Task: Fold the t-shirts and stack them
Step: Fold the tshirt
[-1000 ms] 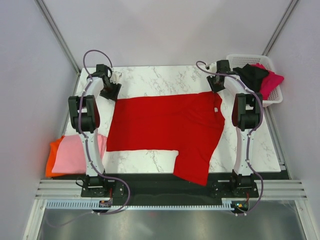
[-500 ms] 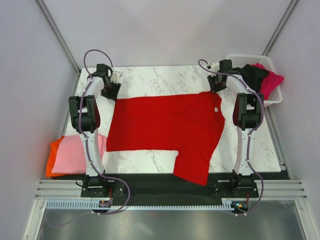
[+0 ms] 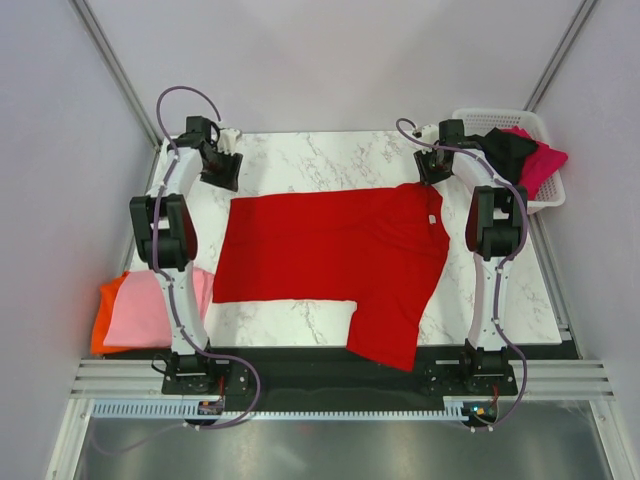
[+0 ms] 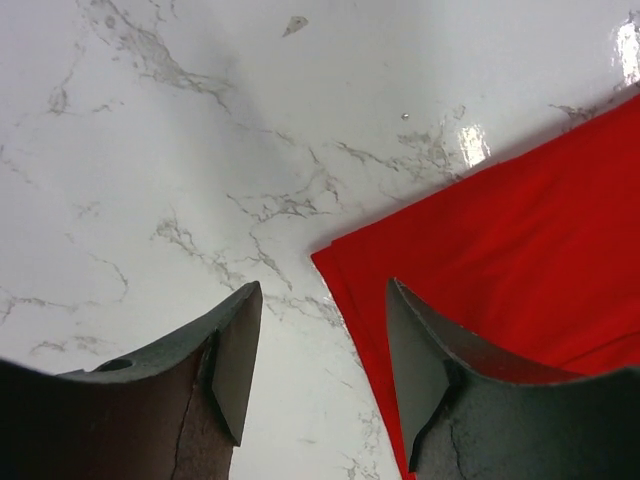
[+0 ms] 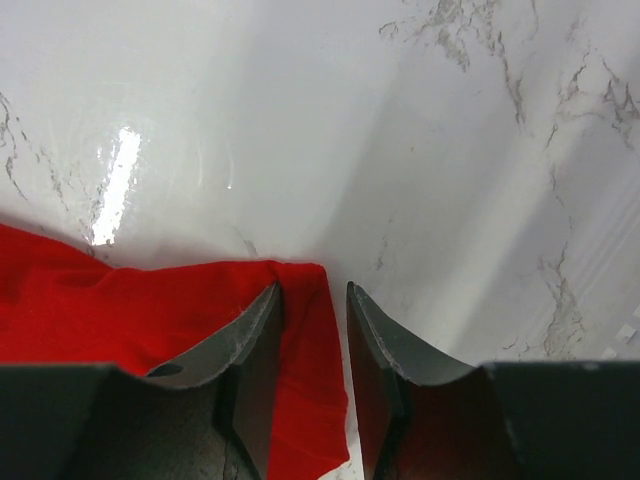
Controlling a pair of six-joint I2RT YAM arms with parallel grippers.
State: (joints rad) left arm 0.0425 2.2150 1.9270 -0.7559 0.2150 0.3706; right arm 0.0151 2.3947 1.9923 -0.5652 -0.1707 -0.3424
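Observation:
A bright red t-shirt (image 3: 330, 255) lies spread flat on the marble table (image 3: 320, 155), with one part hanging over the near edge. My left gripper (image 3: 222, 172) hovers open just beyond the shirt's far left corner. In the left wrist view that corner (image 4: 520, 230) lies straight ahead of the left gripper (image 4: 323, 290), with marble and the shirt's red edge between the fingers. My right gripper (image 3: 432, 170) is at the far right corner. In the right wrist view that red corner (image 5: 120, 300) lies between the open fingers of the right gripper (image 5: 313, 290), against the left finger (image 5: 255, 350) and apart from the right one.
A light pink t-shirt (image 3: 150, 305) lies folded on an orange one (image 3: 105, 315) at the table's left edge. A white lattice basket (image 3: 500, 112) at the far right holds a black t-shirt (image 3: 505, 150) and a magenta one (image 3: 545, 160).
My left gripper has risen, away from the shirt's far left corner. The right gripper and the red shirt have hardly moved.

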